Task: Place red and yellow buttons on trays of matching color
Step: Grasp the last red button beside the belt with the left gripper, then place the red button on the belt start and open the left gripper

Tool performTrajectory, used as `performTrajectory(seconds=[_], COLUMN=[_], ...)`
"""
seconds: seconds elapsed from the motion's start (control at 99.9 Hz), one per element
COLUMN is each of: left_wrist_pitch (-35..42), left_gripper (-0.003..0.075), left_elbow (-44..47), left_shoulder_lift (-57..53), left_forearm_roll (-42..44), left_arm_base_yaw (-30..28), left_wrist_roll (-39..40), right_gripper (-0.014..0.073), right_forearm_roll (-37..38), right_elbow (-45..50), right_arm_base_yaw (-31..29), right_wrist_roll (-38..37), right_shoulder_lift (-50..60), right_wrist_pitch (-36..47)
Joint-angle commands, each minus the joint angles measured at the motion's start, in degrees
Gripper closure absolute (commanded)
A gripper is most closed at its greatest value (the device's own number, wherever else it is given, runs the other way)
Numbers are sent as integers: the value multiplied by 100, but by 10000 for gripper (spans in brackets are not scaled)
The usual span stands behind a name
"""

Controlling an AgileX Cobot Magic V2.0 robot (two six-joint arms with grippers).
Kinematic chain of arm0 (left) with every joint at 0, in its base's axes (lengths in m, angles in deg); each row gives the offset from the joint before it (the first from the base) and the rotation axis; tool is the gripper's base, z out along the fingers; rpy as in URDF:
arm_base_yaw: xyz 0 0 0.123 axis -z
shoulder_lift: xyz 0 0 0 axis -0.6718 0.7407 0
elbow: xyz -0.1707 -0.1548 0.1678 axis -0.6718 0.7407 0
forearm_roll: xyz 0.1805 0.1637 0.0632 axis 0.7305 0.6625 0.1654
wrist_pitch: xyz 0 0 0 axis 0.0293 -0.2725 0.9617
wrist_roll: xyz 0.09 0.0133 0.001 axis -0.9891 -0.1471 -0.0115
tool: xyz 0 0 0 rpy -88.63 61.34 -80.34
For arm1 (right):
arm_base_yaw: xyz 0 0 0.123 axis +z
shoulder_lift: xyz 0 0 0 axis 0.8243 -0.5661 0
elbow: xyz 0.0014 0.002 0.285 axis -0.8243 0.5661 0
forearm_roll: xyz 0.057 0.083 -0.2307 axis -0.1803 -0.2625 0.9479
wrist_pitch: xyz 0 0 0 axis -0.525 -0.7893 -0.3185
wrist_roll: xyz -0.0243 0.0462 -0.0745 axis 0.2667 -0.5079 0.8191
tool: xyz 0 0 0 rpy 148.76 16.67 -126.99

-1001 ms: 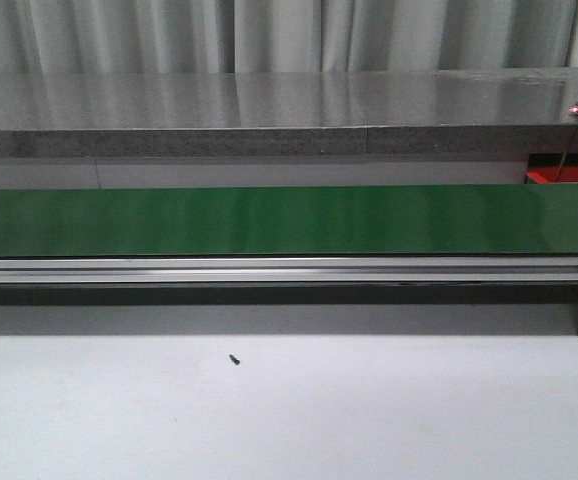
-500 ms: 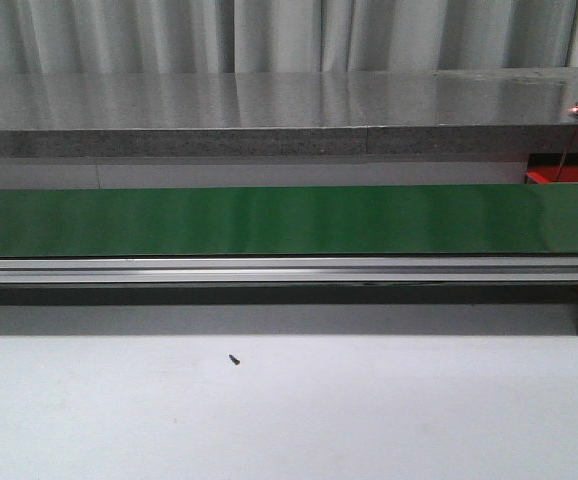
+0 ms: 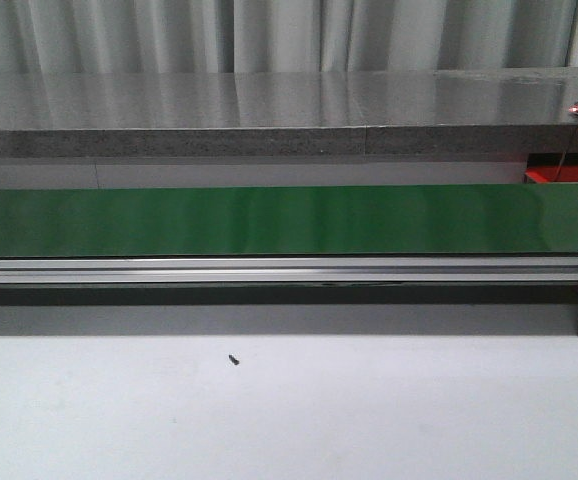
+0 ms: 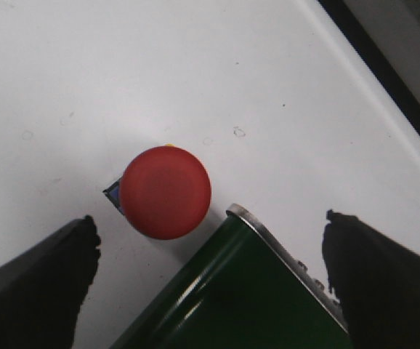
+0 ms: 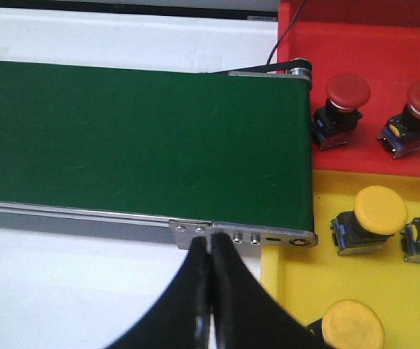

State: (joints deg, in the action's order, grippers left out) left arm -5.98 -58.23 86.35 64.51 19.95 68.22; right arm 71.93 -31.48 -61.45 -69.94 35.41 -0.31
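In the left wrist view a red button (image 4: 166, 192) stands on the white table just off the end of the green conveyor belt (image 4: 248, 291). My left gripper (image 4: 210, 273) hangs open above them, nothing between its fingers. In the right wrist view my right gripper (image 5: 210, 251) is shut and empty over the belt's (image 5: 137, 134) end bracket. Past that end lie a red tray (image 5: 384, 51) holding two red buttons (image 5: 344, 98) and a yellow tray (image 5: 319, 291) with several yellow buttons (image 5: 377, 211). Neither gripper appears in the front view.
The front view shows the long green belt (image 3: 289, 220) on its aluminium rail (image 3: 269, 270), a grey counter (image 3: 269, 110) behind, and white table with a small black screw (image 3: 234, 359) in front.
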Motion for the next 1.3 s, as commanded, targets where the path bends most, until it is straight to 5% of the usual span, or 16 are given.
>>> performTrajectory(seconds=[0.0, 0.7, 1.031, 1.291], left_wrist_pitch=[219, 535, 532, 246], left_gripper=[134, 141, 497, 583], left_elbow=[-250, -276, -276, -276], left_shoulder_lift=[-135, 399, 399, 225], left_forearm_roll=[-233, -444, -511, -451], left_arm_base_yaw=[-44, -287, -287, -297], left_wrist_roll=[218, 391, 380, 294], right_gripper=[664, 664, 664, 664], right_forearm_roll=[-86, -113, -119, -119], right_elbow=[-143, -143, -143, -143], right_arm_base_yaw=[4, 4, 4, 4], right_wrist_roll=[12, 12, 12, 12], right_shoulder_lift=[61, 61, 61, 61], right_wrist_pitch=[316, 217, 192, 190])
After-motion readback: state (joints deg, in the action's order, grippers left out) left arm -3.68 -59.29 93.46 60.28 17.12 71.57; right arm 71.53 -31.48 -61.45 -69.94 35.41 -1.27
